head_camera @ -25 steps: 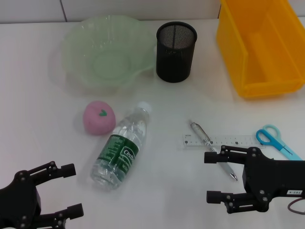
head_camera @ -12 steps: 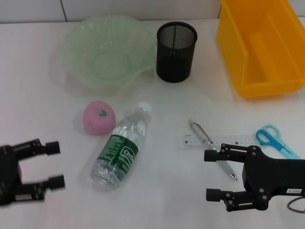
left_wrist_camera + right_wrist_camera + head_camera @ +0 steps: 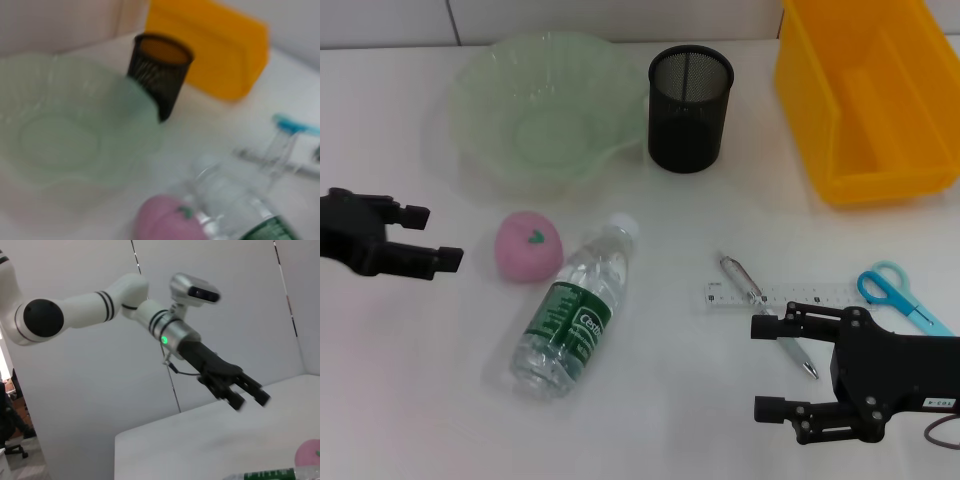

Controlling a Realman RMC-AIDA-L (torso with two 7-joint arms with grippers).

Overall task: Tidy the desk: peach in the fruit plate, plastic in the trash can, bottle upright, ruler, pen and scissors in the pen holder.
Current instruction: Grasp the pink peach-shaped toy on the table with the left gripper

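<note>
Spread wide and empty on both arms. Left gripper (image 3: pixel 438 237) hanging above the table (image 3: pixel 650 400) on the near left, fingers aimed toward the peach (image 3: pixel 528 246), which sits just beside them on the side toward the middle of the desk, clear of contact. Right gripper (image 3: pixel 771 367) well above the table at the near right, parked over the lower end of the pen (image 3: pixel 764 315), also holding nothing.

Key relation for the likely next step: peach nearer the left arm by far, lying straight ahead of its open fingers; round, so no long axis to match. Green fruit plate (image 3: pixel 545 115) farther back, beyond the peach, so a lift and a short carry away from the robot would probably do.

Bottle (image 3: pixel 574 305) on its side, just beside the peach and perhaps touching it, cap toward the back and slightly right, base toward the robot; a risk of nudging it during the grasp. Ruler (image 3: pixel 785 296) lying crosswise with the pen across it, scissors (image 3: pixel 898 293) at its right end. Pen holder (image 3: pixel 689 95) upright beside the plate, yellow bin (image 3: pixel 865 95) at the far right. No plastic scrap visible.
</note>
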